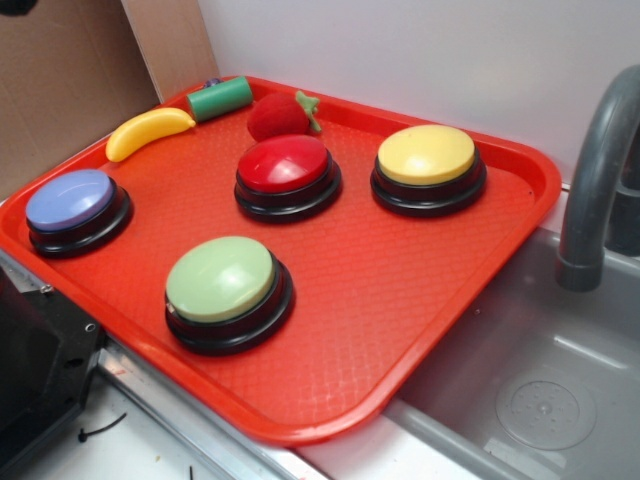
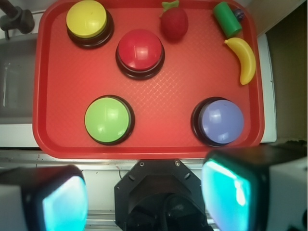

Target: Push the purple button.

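While gripper (image 2: 144, 197) hovers apart, purple button (image 2: 222, 121) unobstructed, banana (image 2: 245, 60) nearby

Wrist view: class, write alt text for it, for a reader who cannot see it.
Seen from above, a red tray holds four round push buttons: yellow, red, green and the purple button. A toy strawberry, green cylinder and banana lie along its far edge; the open claw frames the bottom.

Red tray (image 1: 420, 330) — red (image 1: 284, 163), yellow (image 1: 427, 154), green buttons (image 1: 220, 278); banana (image 1: 148, 130), strawberry (image 1: 280, 114).
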Tool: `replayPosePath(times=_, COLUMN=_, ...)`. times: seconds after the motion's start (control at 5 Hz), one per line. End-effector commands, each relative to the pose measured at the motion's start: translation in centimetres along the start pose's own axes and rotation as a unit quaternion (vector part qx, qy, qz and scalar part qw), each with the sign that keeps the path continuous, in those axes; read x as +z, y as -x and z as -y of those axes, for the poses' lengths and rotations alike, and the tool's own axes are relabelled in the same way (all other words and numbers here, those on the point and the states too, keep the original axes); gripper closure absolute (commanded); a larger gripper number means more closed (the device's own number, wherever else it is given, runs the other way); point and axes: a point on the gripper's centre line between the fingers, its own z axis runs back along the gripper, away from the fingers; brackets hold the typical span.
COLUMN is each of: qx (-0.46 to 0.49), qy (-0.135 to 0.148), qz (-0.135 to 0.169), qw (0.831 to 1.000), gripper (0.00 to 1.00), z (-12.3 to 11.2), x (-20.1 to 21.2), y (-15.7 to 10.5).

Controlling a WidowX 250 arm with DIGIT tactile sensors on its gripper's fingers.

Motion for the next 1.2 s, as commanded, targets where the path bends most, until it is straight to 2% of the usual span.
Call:
replayPosePath(times=0.0, qx=0.0, qy=0.0, qz=0.0, qw=1.0, gripper=0.0, z=0.0, x=0.0, y=0.0)
replayPosePath(times=0.2, qx=0.071, qy=-0.011, qz=-0.004, qw=0.997, gripper=0.0, z=-5.0, x=-1.9, y=-2.0)
replayPosePath(times=0.4, qx=0.137, qy=-0.038, qz=0.026, qw=0.989, gripper=0.0, z=-8.4, x=-4.2, y=-2.9)
replayPosePath(times=0.6, qx=0.169, qy=-0.04, qz=0.029, qw=0.984, gripper=0.0, z=-10.9, x=-7.5, y=-2.9)
replayPosePath(times=0.8, qx=0.133, qy=-0.056, qz=0.032, qw=0.989, gripper=0.0, z=-11.9, x=-11.9, y=-3.9)
replayPosePath(times=1.0, qx=0.069, qy=-0.035, qz=0.036, qw=0.996, gripper=0.0, z=-11.8, x=-15.3, y=-3.5)
